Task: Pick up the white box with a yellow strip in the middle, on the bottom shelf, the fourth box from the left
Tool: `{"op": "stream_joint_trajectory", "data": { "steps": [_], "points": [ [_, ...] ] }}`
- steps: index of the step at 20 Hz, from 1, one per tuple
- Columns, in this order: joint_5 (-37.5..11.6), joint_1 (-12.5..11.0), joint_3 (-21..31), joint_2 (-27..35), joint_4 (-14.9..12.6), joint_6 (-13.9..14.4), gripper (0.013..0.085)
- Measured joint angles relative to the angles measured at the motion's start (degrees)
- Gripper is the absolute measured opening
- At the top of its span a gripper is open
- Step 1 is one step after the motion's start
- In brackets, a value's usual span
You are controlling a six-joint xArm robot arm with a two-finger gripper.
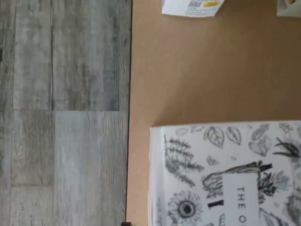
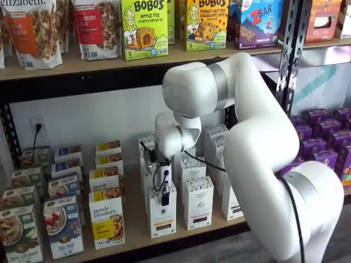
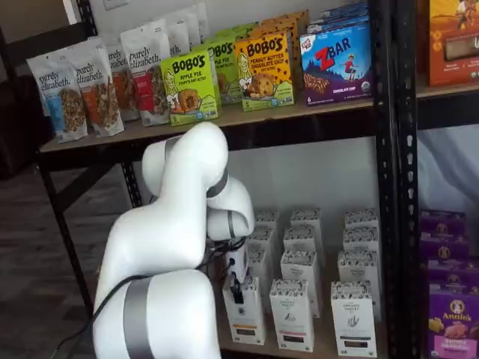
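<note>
The white box [image 2: 163, 215] stands at the front of the bottom shelf [image 2: 137, 227], with a speckled top band and a black label with a yellow strip low on its front. It also shows in a shelf view [image 3: 245, 313]. My gripper [image 2: 164, 193] hangs right at the box's top, its black fingers down over the top front edge. It shows the same way in a shelf view [image 3: 236, 286]. No gap between the fingers shows, and I cannot tell whether they grip. The wrist view shows a white carton face with black plant drawings [image 1: 225, 174] on the tan board [image 1: 188, 70].
Like white cartons [image 2: 198, 201] stand right beside and behind the box. Purely elizabeth boxes [image 2: 107, 222] stand to its left. The upper shelf [image 2: 82, 66] with Bobo's boxes lies above my arm. A black upright [image 2: 290, 55] stands to the right. Grey floor planks [image 1: 66, 113] show past the shelf edge.
</note>
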Motion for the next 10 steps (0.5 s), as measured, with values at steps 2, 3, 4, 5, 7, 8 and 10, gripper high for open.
{"op": "stream_joint_trajectory", "data": {
  "steps": [2,3,4,5,7,8,10],
  "points": [
    [-0.15,-0.02,-0.16,0.24,0.28,-0.26,0.085],
    [-0.17,-0.03,-0.26,0.32,0.46,-0.43,0.085],
    [-0.24,-0.04,-0.32,0.4,0.61,-0.57,0.085],
    [-0.23,-0.05,-0.4,0.46,0.78,-0.73,0.085],
    [0.07,-0.08,-0.66,0.56,0.96,-0.9,0.077],
    [0.23,-0.11,-0.72,0.57,0.91,-0.88,0.077],
    [0.52,-0.2,-0.78,0.54,0.88,-0.93,0.069]
  ]
}}
